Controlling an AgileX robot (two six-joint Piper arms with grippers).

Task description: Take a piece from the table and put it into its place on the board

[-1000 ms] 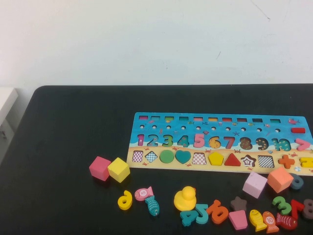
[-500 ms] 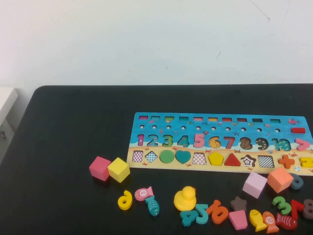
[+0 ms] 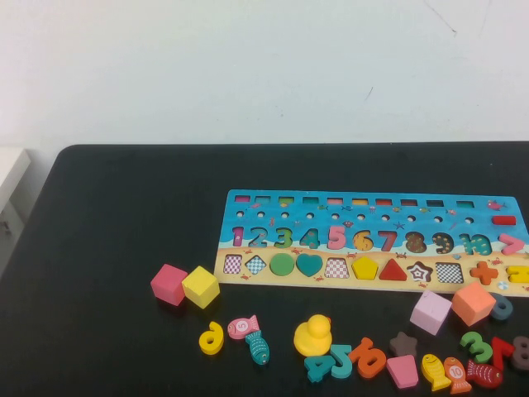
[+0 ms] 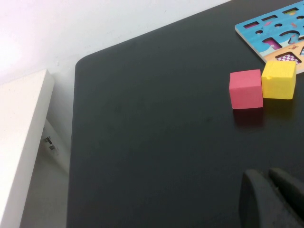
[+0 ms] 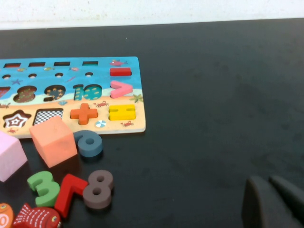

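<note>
The board (image 3: 364, 240) lies on the black table (image 3: 124, 215), right of centre. The yellow pentagon piece (image 3: 364, 266) sits flat in its slot in the board's shape row, between a checkered slot and a red triangle. Neither arm shows in the high view. In the left wrist view, my left gripper (image 4: 268, 173) hovers shut and empty over bare table, apart from a pink cube (image 4: 246, 89) and a yellow cube (image 4: 279, 79). The right wrist view has my right gripper (image 5: 269, 179) shut and empty over bare table, off the board's (image 5: 137, 95) right end.
In front of the board lie a pink cube (image 3: 169, 284), a yellow cube (image 3: 201, 286), a yellow duck (image 3: 313, 335), a lilac cube (image 3: 431, 312), an orange cube (image 3: 473, 303), and several loose numbers and fish. A white shelf (image 3: 10, 169) stands beyond the table's left edge.
</note>
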